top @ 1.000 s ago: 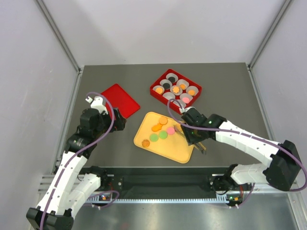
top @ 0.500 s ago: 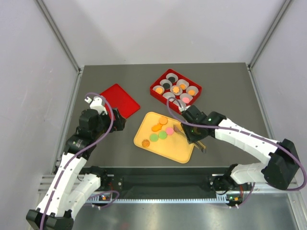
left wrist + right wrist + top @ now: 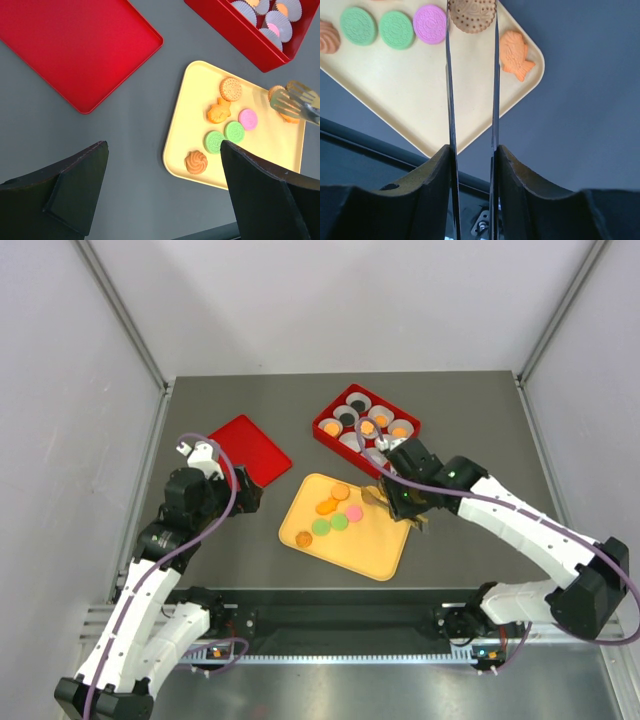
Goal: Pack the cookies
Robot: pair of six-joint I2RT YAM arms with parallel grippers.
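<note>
- The cookies (image 3: 247, 119) look light, stiff and brittle. A hard squeeze might snap one, so a gentle pinch across the rim seems safest.
- They are small flat shapes: green and pink rounds, orange fish, a swirl, dotted brown rounds.
- The right gripper (image 3: 472, 155) is squeezed on metal tongs (image 3: 451, 100). The tips pinch a round brown cookie (image 3: 472, 15) by its edges, top centre of the right wrist view.
- Loose ones lie on the yellow tray (image 3: 420, 100). Others sit in paper cups (image 3: 278, 19) in the red box (image 3: 240, 40), upper right of the left wrist view.
- The left gripper (image 3: 162, 150) hangs wide apart, empty.
</note>
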